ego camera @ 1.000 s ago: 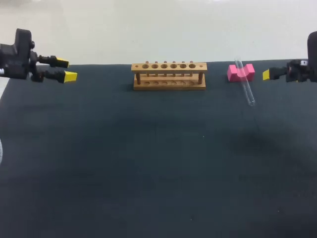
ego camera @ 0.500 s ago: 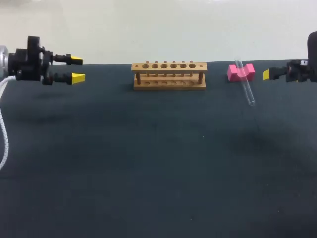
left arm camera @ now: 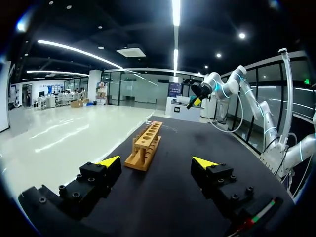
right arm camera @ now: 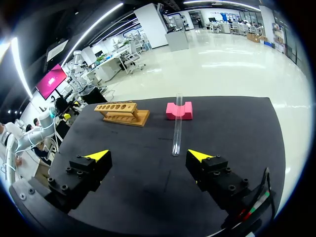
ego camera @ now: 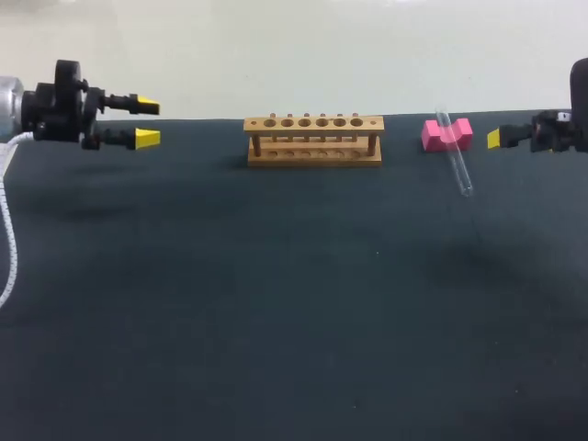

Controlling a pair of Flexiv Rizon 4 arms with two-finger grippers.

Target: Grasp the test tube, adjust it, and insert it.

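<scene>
Your dark tabletop (ego camera: pixel 276 312) carries everything at its far edge. The test tube (ego camera: pixel 457 163) lies tilted, near end on the tabletop and far end across the notch of the pink block (ego camera: pixel 430 136). Your right hand (right arm camera: pixel 148 155) is spread, with the tube just ahead (no contact). The wooden rack (ego camera: pixel 313 140) stands between the block and your left hand (ego camera: pixel 145 122), which is also spread and well apart from the rack.

Even overhead light, faint soft shadows
</scene>
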